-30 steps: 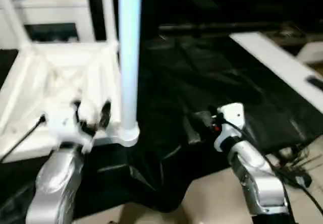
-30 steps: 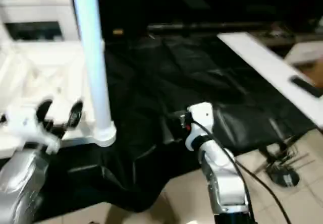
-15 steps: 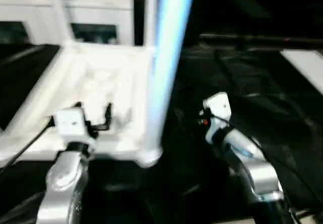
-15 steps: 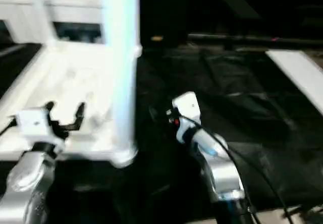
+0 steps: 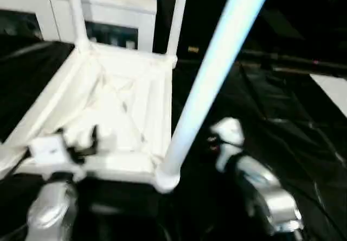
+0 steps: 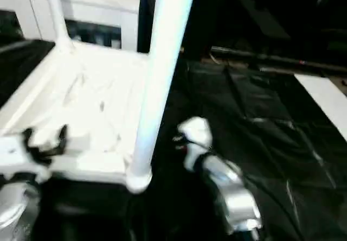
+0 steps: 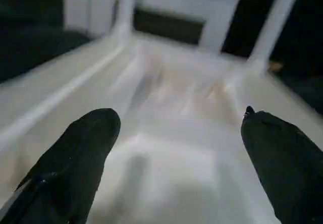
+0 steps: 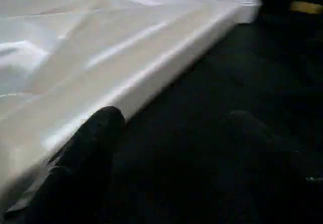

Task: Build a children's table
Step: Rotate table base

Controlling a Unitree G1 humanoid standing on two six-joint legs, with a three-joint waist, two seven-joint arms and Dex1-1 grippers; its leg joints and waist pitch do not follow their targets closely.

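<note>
The white table top lies upside down on black cloth, ribbed underside up. Three white legs stand in its corner sockets: one at the near right corner and two at the far corners. My left gripper hovers open over the top's near edge, and its black fingers frame the ribbed underside with nothing between them. My right gripper is open and low over the cloth, just right of the top's right edge and beside the near right leg.
A white cabinet with glass doors stands behind the table top. Black cloth covers the work table to the right. A dark bar lies across it at the back. A white board sits at the far right.
The camera has swung and tilted, so the whole scene has shifted. My right gripper has come closer to the table top's right edge and the near right leg. The left gripper stays open.
</note>
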